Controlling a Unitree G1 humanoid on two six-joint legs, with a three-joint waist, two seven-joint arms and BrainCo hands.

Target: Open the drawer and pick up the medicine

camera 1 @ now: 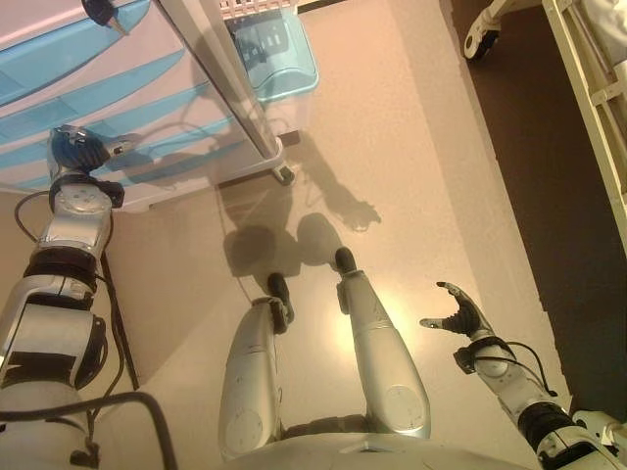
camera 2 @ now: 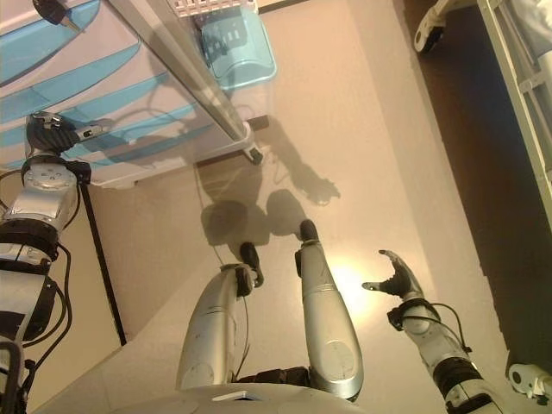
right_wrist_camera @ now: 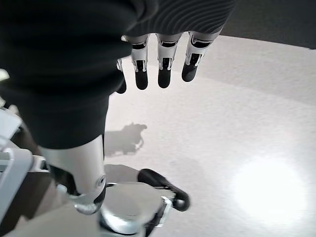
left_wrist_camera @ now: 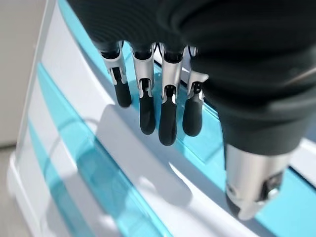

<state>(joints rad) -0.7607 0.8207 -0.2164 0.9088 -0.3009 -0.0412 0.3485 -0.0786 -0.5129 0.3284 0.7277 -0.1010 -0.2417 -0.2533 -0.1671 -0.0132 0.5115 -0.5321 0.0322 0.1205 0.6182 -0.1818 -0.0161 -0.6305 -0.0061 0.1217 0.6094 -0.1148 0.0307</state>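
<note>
A white drawer cabinet [camera 1: 147, 108] with curved translucent blue handle strips [left_wrist_camera: 106, 190] stands at the upper left; its drawers look closed. My left hand [camera 1: 80, 149] is raised against the cabinet's front. In the left wrist view its fingers [left_wrist_camera: 148, 106] are straight and hold nothing, their tips close to a blue strip. My right hand [camera 1: 458, 315] hangs open and empty over the floor at the lower right, fingers [right_wrist_camera: 163, 69] relaxed. No medicine shows in any view.
A slanted metal post [camera 1: 220, 78] crosses in front of the cabinet down to a foot [camera 1: 282, 174]. A blue bin [camera 1: 279, 54] stands behind it. A bed frame [camera 1: 593, 88] and a caster wheel [camera 1: 477, 39] are at the upper right on dark flooring.
</note>
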